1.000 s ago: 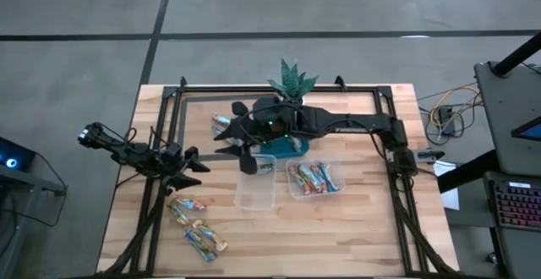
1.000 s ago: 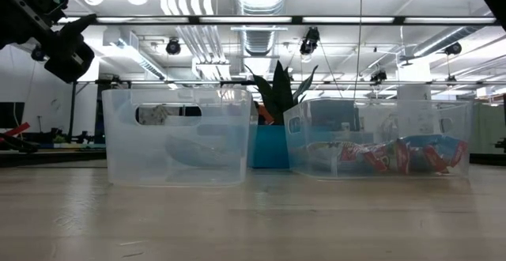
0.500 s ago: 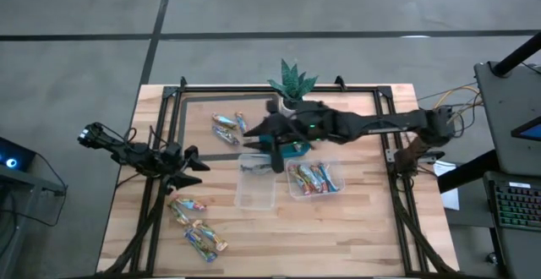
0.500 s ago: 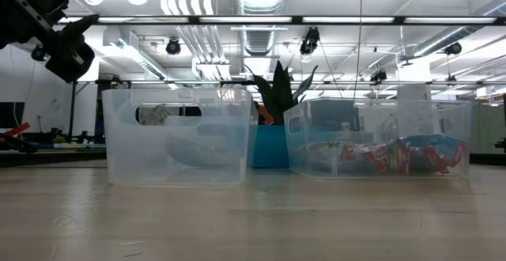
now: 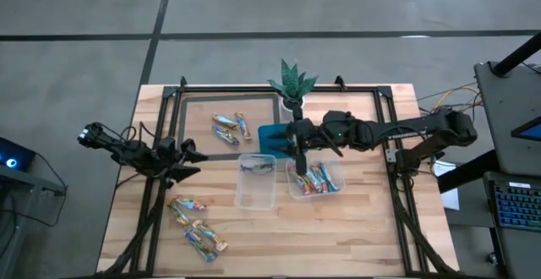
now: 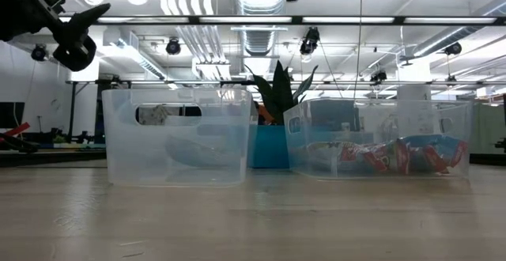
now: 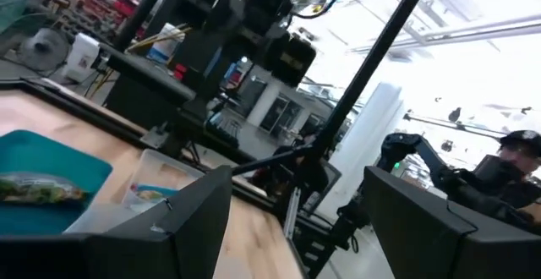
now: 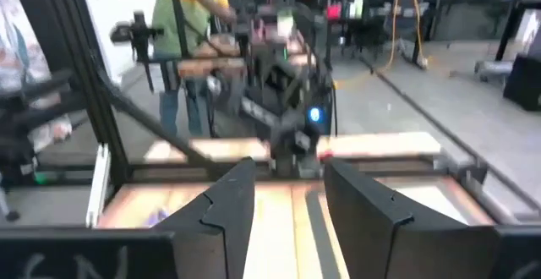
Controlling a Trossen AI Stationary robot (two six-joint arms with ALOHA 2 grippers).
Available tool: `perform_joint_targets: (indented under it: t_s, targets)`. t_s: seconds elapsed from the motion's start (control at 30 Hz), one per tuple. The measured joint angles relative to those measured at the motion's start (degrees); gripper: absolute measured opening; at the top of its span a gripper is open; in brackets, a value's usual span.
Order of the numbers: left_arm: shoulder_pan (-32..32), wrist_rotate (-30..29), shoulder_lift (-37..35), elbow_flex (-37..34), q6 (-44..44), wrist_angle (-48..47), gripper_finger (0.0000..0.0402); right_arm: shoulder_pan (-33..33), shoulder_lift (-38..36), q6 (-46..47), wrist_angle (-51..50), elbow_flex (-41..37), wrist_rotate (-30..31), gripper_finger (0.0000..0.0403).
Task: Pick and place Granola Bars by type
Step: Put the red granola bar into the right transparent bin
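Near table edge: a loose cluster of Granola Bars [image 5: 195,225] lies on the wood on the left arm's side.
Left gripper [image 5: 188,159]: held above the table's left side, fingers [image 7: 190,220] spread wide, nothing between them.
Left tub [image 5: 256,180]: clear plastic, one bar [image 5: 256,166] inside.
Right tub [image 5: 315,178]: clear, several red and blue bars.
Right gripper [image 5: 297,150]: above the teal tray, fingers [image 8: 230,210] parted, empty.
Teal tray [image 5: 270,135]: just behind the tubs.
Far side: more bars [image 5: 230,126], then a potted plant [image 5: 292,82].
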Motion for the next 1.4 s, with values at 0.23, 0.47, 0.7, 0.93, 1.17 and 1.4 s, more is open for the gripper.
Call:
perform_joint_targets:
  t_s: [0.23, 0.47, 0.7, 0.93, 1.17, 1.4]
  targets:
    - [-0.02, 0.15, 4.8, 7.15, 6.06, -4.96, 0.025, 0.04, -0.31, 2.61, 0.39, -3.78, -1.35, 0.0127]
    - [-0.02, 0.1, 15.83, 23.83, 12.29, -27.06, 0.025, 0.04, -0.2, 2.0, 0.39, -3.6, -1.92, 0.0134]
    - [0.0, 3.37, 27.14, 38.67, 12.35, -50.63, 0.025, 0.04, -0.2, 0.93, 0.41, -3.58, -2.06, 0.013]
    - [0.0, 11.92, 37.3, 43.71, 11.58, -60.56, 0.025, 0.59, -0.2, 0.73, 0.43, -3.58, -2.5, 0.013]
    - [-0.05, 20.23, 46.18, 41.07, 7.91, -67.37, 0.025, 0.83, -0.2, 0.22, 0.43, -3.58, -3.91, 0.014]
    - [-0.15, 26.49, 51.82, 36.3, 4.04, -64.77, 0.025, 0.79, -0.37, -0.61, 0.23, -3.58, -7.2, 0.0138]
